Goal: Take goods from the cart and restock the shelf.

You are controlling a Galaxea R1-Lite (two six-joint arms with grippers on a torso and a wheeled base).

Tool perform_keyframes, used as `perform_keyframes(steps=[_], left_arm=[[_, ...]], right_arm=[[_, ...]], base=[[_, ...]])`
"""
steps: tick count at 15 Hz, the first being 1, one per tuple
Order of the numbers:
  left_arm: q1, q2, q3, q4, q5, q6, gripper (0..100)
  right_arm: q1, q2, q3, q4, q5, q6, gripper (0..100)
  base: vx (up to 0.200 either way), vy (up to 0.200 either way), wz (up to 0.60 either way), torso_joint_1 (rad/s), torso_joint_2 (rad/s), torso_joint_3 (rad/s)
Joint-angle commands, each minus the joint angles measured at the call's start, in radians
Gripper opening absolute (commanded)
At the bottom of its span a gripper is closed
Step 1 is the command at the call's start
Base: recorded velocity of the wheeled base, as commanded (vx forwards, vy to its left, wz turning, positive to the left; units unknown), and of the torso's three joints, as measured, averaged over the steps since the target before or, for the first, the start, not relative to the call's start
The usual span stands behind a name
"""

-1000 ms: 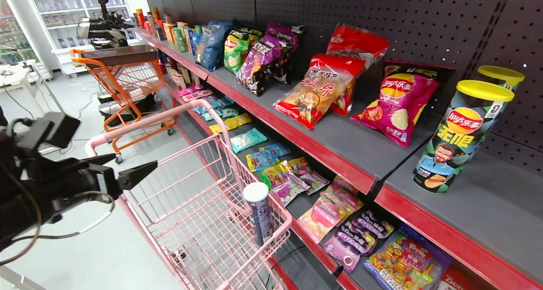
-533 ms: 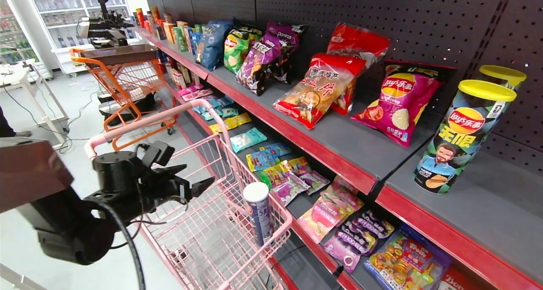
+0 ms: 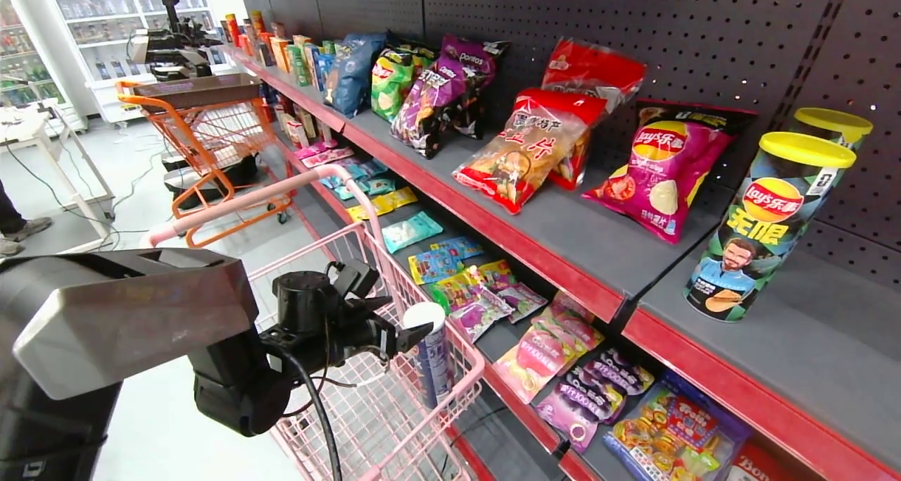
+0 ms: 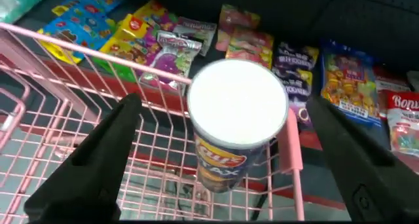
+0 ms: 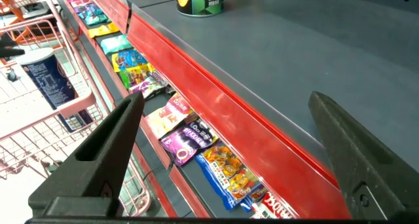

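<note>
While the left gripper (image 4: 222,109) gapes at the chip canister's (image 3: 435,361) nine o'clock, the right gripper (image 5: 224,103) gapes near the shelf (image 5: 275,60).

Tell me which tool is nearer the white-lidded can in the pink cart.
Left. The left tool is open right beside the can, at its lid; the right tool hangs open over the grey shelf, the can far off.

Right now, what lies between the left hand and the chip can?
Nothing: the left wrist view shows the open left hand framing the chip can, with the pink cart wire only behind it.
</note>
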Motion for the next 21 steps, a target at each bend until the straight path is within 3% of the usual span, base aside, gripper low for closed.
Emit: perform_keyframes(steps=[1, 8, 11, 16, 21], left_arm=[[-0.023, 0.012, 0.007, -0.002, 0.001, -0.001, 100], [-0.021, 0.064, -0.001, -0.005, 0.001, 0.0, 100], [-0.023, 0.133, -0.056, -0.069, 0.007, 0.0, 100], [-0.027, 0.152, -0.087, -0.066, 0.007, 0.0, 100], [-0.064, 0.175, -0.125, -0.051, 0.005, -0.001, 100]], right_arm=[[0.0, 0.0, 0.0, 0.0, 0.0, 0.0, 100], [0.0, 0.0, 0.0, 0.0, 0.0, 0.0, 100], [0.0, 0.0, 0.0, 0.0, 0.001, -0.002, 100], [0.0, 0.0, 0.0, 0.0, 0.001, -0.003, 100], [0.0, 0.0, 0.0, 0.0, 0.001, -0.005, 100]], base=[[0.0, 0.0, 0.0, 0.0, 0.0, 0.0], [0.0, 0.0, 0.0, 0.0, 0.0, 0.0], [0.0, 0.0, 0.0, 0.0, 0.0, 0.0], [0.0, 0.0, 0.0, 0.0, 0.0, 0.0], [0.0, 0.0, 0.0, 0.0, 0.0, 0.0]])
